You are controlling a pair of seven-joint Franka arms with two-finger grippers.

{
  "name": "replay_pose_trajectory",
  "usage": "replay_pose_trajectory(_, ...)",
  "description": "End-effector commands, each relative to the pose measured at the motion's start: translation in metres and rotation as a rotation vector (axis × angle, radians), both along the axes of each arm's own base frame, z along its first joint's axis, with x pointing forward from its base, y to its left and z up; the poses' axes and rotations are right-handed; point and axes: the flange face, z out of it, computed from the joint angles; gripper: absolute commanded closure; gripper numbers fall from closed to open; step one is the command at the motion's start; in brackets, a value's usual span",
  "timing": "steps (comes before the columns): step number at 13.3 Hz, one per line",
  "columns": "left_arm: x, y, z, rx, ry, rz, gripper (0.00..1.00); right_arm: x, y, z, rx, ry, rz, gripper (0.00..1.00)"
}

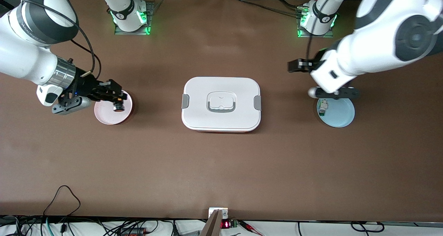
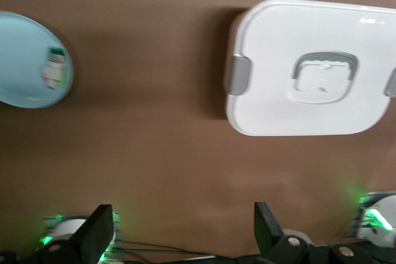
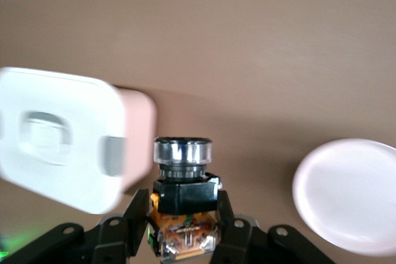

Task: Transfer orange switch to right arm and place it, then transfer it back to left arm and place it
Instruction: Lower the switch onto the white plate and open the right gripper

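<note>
The right gripper (image 1: 116, 99) has its jaws pressed onto the orange switch (image 1: 118, 106), a small black cylindrical push-button part with an orange base and a clear round cap. In the right wrist view the black fingers (image 3: 137, 211) clamp the orange switch's (image 3: 182, 205) orange lower body from both sides, with its cap pointing away from the wrist. The switch is held in the air over the round pink plate (image 1: 105, 115) at the right arm's end of the tabletop (image 1: 221, 166).

The left gripper (image 1: 313, 90) has its jaws spread wide and holds nothing. In the left wrist view its two black fingertips (image 2: 99, 230) stand far apart with only brown tabletop between them. It hangs over the edge of the round pale blue plate (image 1: 341, 115) at the left arm's end, and a small white-and-green part (image 1: 323, 107) lies on that plate near its rim.

Between the two plates sits the large white rounded-rectangle plastic box (image 1: 221, 104), with grey side clips and a grey-outlined lid handle, its lid on. It stands well apart from both plates, with bare brown tabletop on each side of it. Wide open tabletop also lies nearer the front camera than the box, and more between the box and the arm bases.
</note>
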Motion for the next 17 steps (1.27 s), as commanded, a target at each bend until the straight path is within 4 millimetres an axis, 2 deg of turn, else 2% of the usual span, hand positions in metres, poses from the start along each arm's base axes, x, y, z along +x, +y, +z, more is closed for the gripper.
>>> replay_pose_trajectory(1, -0.027, 0.049, 0.009, 0.060, -0.021, -0.023, 0.00, -0.007, -0.031, -0.030, -0.179, 0.053, 0.009, 1.00)
replay_pose_trajectory(2, -0.032, 0.063, 0.011, 0.061, -0.029, 0.009, 0.00, -0.008, -0.047, -0.055, -0.243, 0.085, 0.017, 1.00)
replay_pose_trajectory(4, -0.033, 0.082, 0.022, 0.067, -0.063, 0.056, 0.00, -0.011, -0.068, -0.090, -0.313, 0.110, 0.017, 1.00)
replay_pose_trajectory(5, -0.035, 0.095, 0.034, 0.070, -0.085, 0.075, 0.00, -0.016, -0.074, -0.107, -0.342, 0.101, 0.028, 1.00)
replay_pose_trajectory(6, -0.035, 0.100, 0.037, 0.084, -0.092, 0.085, 0.00, -0.023, -0.081, -0.124, -0.347, 0.095, 0.021, 1.00)
replay_pose_trajectory(8, -0.040, 0.110, 0.038, 0.091, -0.074, 0.098, 0.00, -0.040, -0.082, -0.158, -0.341, 0.078, 0.022, 1.00)
replay_pose_trajectory(11, -0.042, 0.124, 0.045, 0.152, -0.107, 0.098, 0.00, -0.056, -0.087, -0.199, -0.328, 0.033, 0.017, 1.00)
replay_pose_trajectory(14, -0.034, 0.153, 0.036, 0.130, -0.155, 0.087, 0.00, -0.063, -0.100, -0.228, -0.318, 0.033, 0.003, 1.00)
replay_pose_trajectory(15, -0.038, 0.168, 0.038, 0.126, -0.169, 0.095, 0.00, -0.064, -0.106, -0.241, -0.313, 0.034, 0.002, 1.00)
replay_pose_trajectory(17, -0.045, 0.172, 0.042, 0.127, -0.168, 0.097, 0.00, -0.064, -0.111, -0.263, -0.291, 0.033, -0.010, 1.00)
